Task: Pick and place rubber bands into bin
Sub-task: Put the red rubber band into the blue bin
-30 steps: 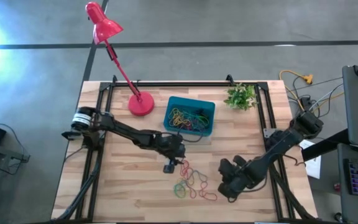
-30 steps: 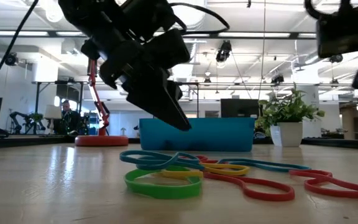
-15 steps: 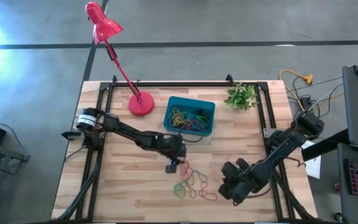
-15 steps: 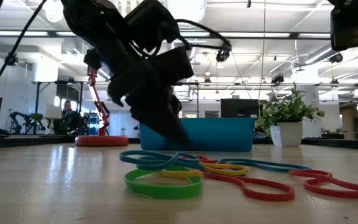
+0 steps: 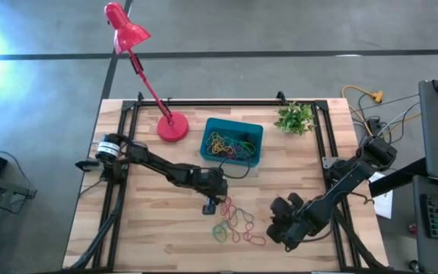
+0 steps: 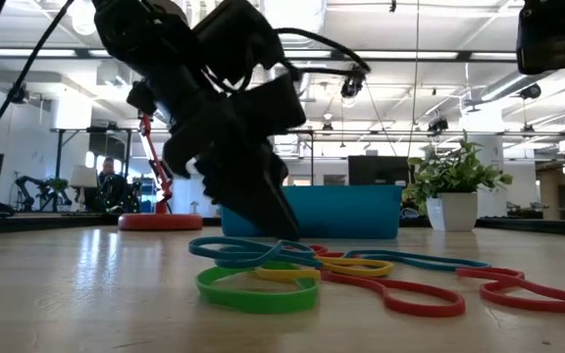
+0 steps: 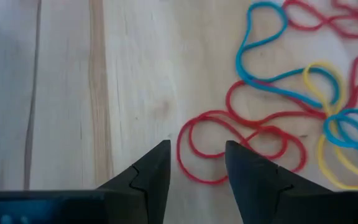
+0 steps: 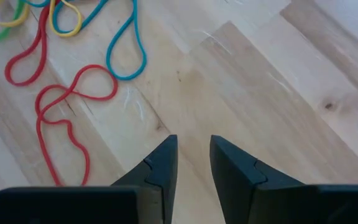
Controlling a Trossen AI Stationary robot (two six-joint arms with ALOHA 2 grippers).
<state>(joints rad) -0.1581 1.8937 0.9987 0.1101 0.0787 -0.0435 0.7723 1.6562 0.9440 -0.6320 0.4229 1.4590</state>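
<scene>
My left end effector (image 5: 211, 205) reaches down at the far-left edge of the loose rubber bands (image 5: 238, 224) on the worktop (image 5: 150, 221), the bin (image 5: 232, 141) farther back holding more. Low view: its tips touch the pile. Left wrist view: fingers (image 7: 154, 168) narrowly parted around a red loop (image 7: 238, 140). My right end effector (image 5: 278, 225), narrowly parted, hovers right of the pile.

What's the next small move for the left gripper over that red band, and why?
Probably close: the left gripper sits low with its open fingers on either side of one end of the red rubber band, so shutting should pinch it.
</scene>
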